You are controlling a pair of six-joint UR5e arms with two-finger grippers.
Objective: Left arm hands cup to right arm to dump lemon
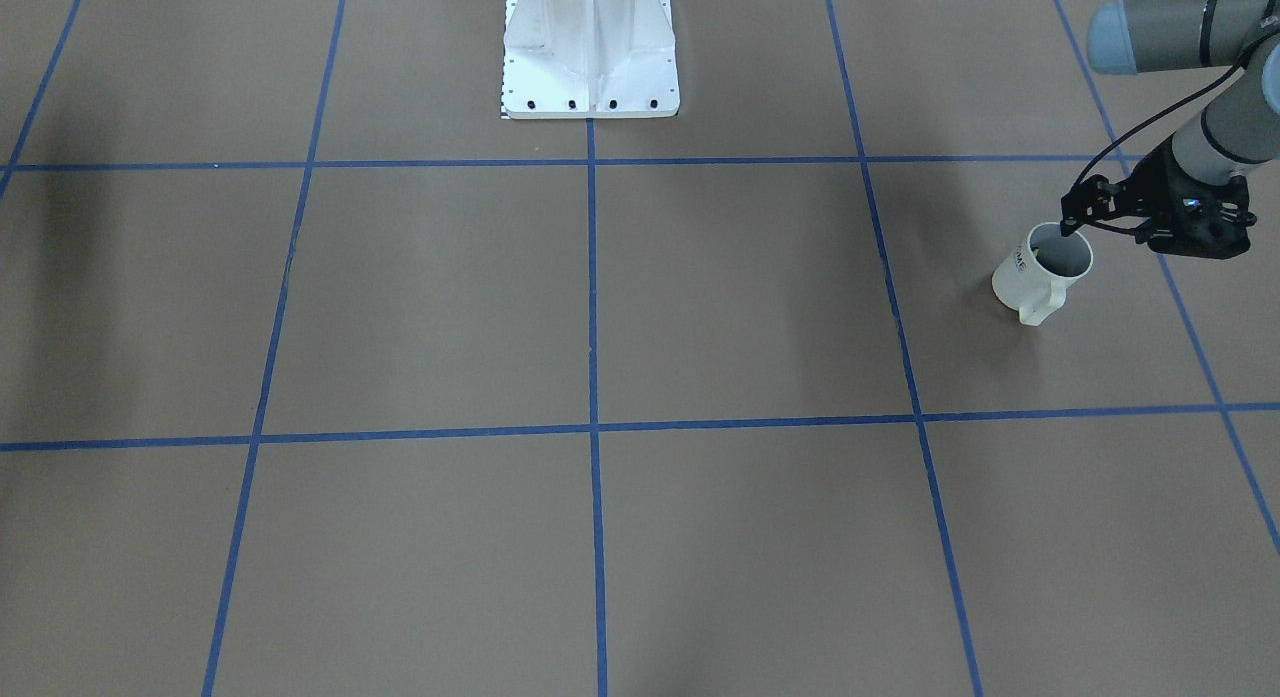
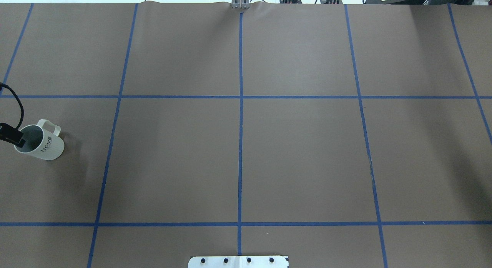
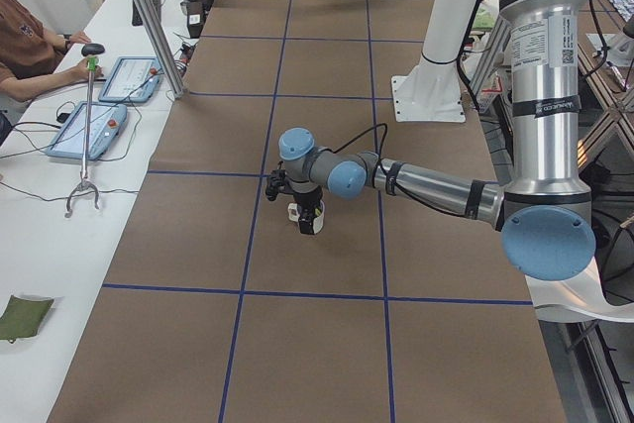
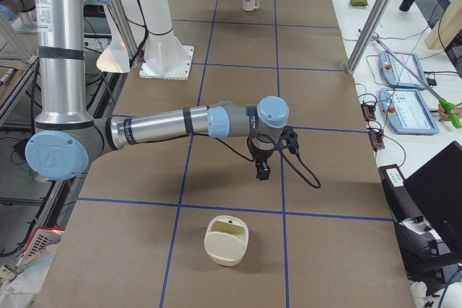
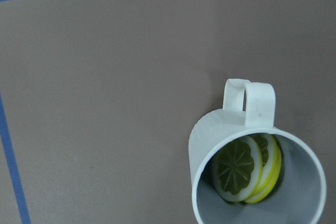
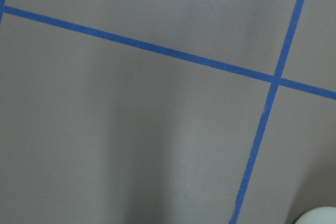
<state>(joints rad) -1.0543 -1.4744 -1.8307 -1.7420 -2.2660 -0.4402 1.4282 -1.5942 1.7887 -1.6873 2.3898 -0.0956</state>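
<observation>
Where the left gripper point(image 2: 17, 139) hangs: at the far left edge of the overhead view, black fingertips at the left part of the rim of the cup point(image 2: 48, 147). I cannot tell whether they pinch the wall or only sit against it.
left arm point(image 3: 436, 188): comes in low from the right of the left-side view, its wrist bent down over the mug.
cup: upright on the table point(image 2: 300, 156), left of the first blue tape line. Its handle points toward the top of the overhead view, and dark letters reading HOME face right.
lemon point(image 5: 239, 167): two slices on edge inside the cup, leaning against the wall below the handle in the left wrist view. The greenish face is in front, the yellow one behind.
base plate point(image 2: 238, 262): white and bolted, at the bottom centre of the overhead view.
right arm point(image 4: 159, 126): stretches from the left to the centre of the right-side view.
right gripper point(image 4: 261, 167): points down over the table. I cannot tell whether its fingers are spread or pressed together.
cream container point(image 4: 226, 239): on the table, lower in that view and apart from the right gripper.
</observation>
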